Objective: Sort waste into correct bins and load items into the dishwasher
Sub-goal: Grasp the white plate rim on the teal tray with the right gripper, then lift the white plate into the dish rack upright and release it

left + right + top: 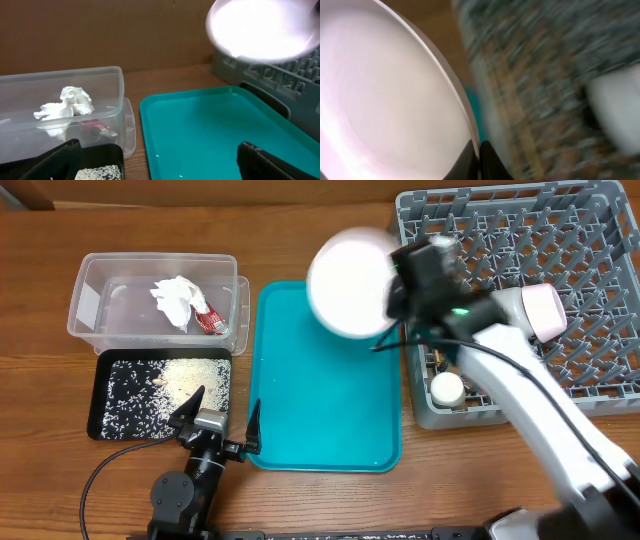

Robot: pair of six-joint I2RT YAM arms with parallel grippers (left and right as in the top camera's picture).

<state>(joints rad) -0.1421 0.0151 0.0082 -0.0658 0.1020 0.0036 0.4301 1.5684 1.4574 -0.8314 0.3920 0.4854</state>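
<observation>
**Ana:** What is the biggest thing in play here?

**Ben:** The dish rack (590,370), which is sitting at the right of the table. Next to it the teal tray (325,410) is lying bare in the middle. The large white plate (350,285) is hanging in the air over the tray's far right corner, just beside the rack's left wall.

**Ana:** Who is holding it?

**Ben:** The right gripper (479,161) is pinching the plate's rim, its jaws narrowed onto that thin edge. I'm reading this as the loading step for the plate.

**Ana:** So how should it be going about that?

**Ben:** I'm thinking it should be turning the plate on edge and lowering it between two rows of pegs. It should be keeping clear of the pale bowl (543,308) already sitting in the rack, partly hidden by the arm. With only a rim pinch, a slow swing is looking safer. It should be letting go only once the pegs are propping the plate.

**Ana:** And the other side?

**Ben:** The clear tub (90,300) is holding the napkin (177,300) and the red packet (210,322). The grains (190,380) are lying in the black tray (105,425). The left gripper (222,415) is hovering still by that tray's near corner, jaws spread wide, gripping nothing.
</observation>
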